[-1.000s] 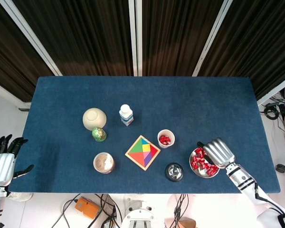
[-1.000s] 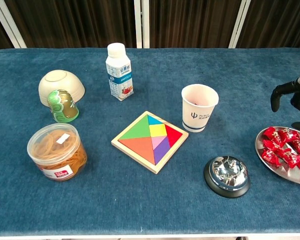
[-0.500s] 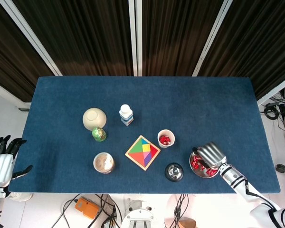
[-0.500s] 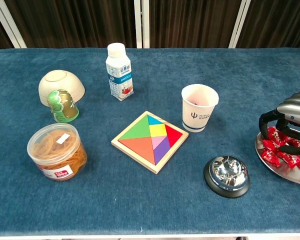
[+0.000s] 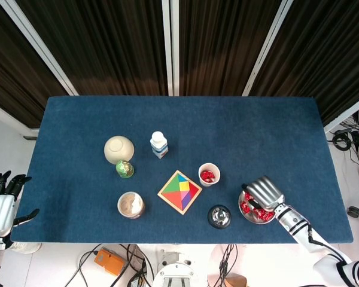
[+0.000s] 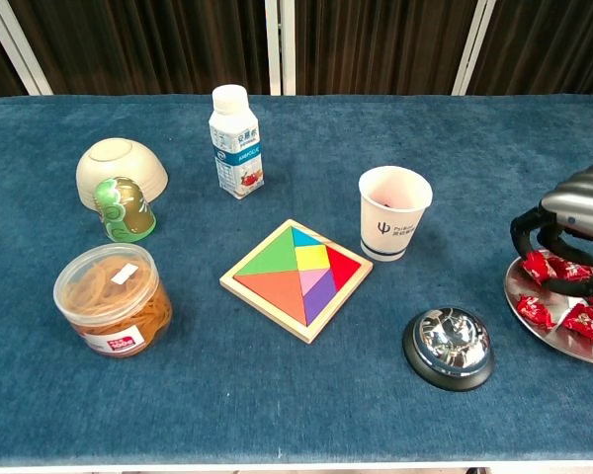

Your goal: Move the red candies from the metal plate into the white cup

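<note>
The metal plate [image 6: 526,289] lies near the table's front right edge, holding several red candies [image 6: 588,318]. My right hand [image 6: 573,219] hangs over the plate's left part with its fingers curled down around one red candy [image 6: 546,266], pinching it against the thumb. From the head view the right hand [image 5: 263,192] covers the plate's [image 5: 247,215] far side. The white cup [image 6: 394,212] stands upright left of the plate, and red candies [image 5: 208,176] show inside it. My left hand [image 5: 1,206] hangs beyond the table's left edge, fingers apart, holding nothing.
A silver bell [image 6: 449,346] sits just left of the plate, in front of the cup. A tangram tray [image 6: 296,278] lies mid-table. Further left are a milk bottle [image 6: 235,128], an overturned bowl [image 6: 121,168], a green figure [image 6: 125,209] and a jar of rubber bands [image 6: 112,299].
My right hand came down and left onto the plate, its fingers curling into the candies. The left hand stayed off the table's left side.
</note>
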### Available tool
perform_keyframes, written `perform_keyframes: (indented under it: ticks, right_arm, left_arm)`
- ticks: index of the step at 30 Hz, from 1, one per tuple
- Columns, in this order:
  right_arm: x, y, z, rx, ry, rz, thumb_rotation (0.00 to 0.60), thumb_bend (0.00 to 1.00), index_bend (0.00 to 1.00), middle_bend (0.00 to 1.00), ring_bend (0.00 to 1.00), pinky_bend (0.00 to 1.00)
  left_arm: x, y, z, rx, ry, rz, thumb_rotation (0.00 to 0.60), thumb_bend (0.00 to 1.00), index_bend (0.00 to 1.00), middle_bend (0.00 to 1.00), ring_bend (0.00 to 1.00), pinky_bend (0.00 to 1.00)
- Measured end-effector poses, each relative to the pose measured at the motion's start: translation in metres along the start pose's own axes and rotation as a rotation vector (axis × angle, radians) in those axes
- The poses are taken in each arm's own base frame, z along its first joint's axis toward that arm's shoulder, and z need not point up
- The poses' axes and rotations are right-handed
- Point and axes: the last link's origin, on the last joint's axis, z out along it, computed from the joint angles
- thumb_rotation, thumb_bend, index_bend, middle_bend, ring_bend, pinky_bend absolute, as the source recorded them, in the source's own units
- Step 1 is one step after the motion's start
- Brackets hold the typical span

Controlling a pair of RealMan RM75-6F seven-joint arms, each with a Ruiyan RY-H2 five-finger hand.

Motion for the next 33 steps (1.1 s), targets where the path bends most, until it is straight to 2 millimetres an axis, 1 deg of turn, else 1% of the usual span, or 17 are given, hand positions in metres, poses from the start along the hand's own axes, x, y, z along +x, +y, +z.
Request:
perform_keyframes:
  ticks: [3, 6, 10, 13, 17, 21, 24, 29, 31, 33]
  right_arm:
    - [0.02, 0.0, 0.004, 0.001, 0.073, 0.027, 0.6, 0.52, 0.66, 0.86, 1.0, 1.0]
    - [0.041, -0.003, 0.014, 0.015, 0.14, 0.042, 0.6, 0.52, 0.66, 0.86, 1.0, 1.0]
    - [0.068, -0.013, 0.037, 0.051, 0.201, 0.059, 0.6, 0.52, 0.65, 0.86, 1.0, 1.0]
    - [0.076, -0.024, 0.053, 0.081, 0.196, 0.064, 0.6, 0.52, 0.64, 0.86, 1.0, 1.0]
    - [0.077, -0.041, 0.072, 0.115, 0.174, 0.063, 0.6, 0.52, 0.62, 0.86, 1.0, 1.0]
    - [0.074, -0.052, 0.084, 0.125, 0.161, 0.053, 0.6, 0.52, 0.58, 0.86, 1.0, 1.0]
    - [0.073, -0.057, 0.09, 0.133, 0.159, 0.048, 0.6, 0.52, 0.49, 0.86, 1.0, 1.0]
    - [0.074, -0.057, 0.087, 0.13, 0.18, 0.039, 0.6, 0.52, 0.38, 0.86, 1.0, 1.0]
    - [0.076, -0.054, 0.083, 0.123, 0.194, 0.038, 0.6, 0.52, 0.35, 0.86, 1.0, 1.0]
    - [0.077, -0.05, 0.078, 0.114, 0.209, 0.039, 0.6, 0.52, 0.35, 0.86, 1.0, 1.0]
  left_arm:
    - [0.0, 0.001, 0.001, -0.005, 0.002, -0.001, 0.6, 0.02, 0.21, 0.17, 0.0, 0.0]
    - [0.0, 0.003, 0.002, -0.011, 0.003, 0.0, 0.6, 0.02, 0.21, 0.17, 0.0, 0.0]
    - [0.002, 0.003, 0.003, -0.011, 0.005, 0.003, 0.6, 0.02, 0.21, 0.17, 0.0, 0.0]
    - [0.002, 0.002, 0.002, -0.005, 0.005, 0.004, 0.6, 0.02, 0.21, 0.17, 0.0, 0.0]
    - [0.002, 0.0, 0.001, 0.001, 0.002, 0.007, 0.6, 0.02, 0.21, 0.17, 0.0, 0.0]
    - [0.002, 0.0, 0.001, 0.002, 0.0, 0.006, 0.6, 0.02, 0.21, 0.17, 0.0, 0.0]
    - [0.001, -0.001, 0.001, 0.002, -0.001, 0.006, 0.6, 0.02, 0.21, 0.17, 0.0, 0.0]
    - [0.002, -0.003, 0.0, 0.008, 0.0, 0.005, 0.6, 0.02, 0.21, 0.17, 0.0, 0.0]
    - [0.002, -0.003, 0.0, 0.008, 0.001, 0.004, 0.6, 0.02, 0.21, 0.17, 0.0, 0.0]
    - [0.001, -0.002, 0.0, 0.005, 0.002, 0.003, 0.6, 0.02, 0.21, 0.17, 0.0, 0.0]
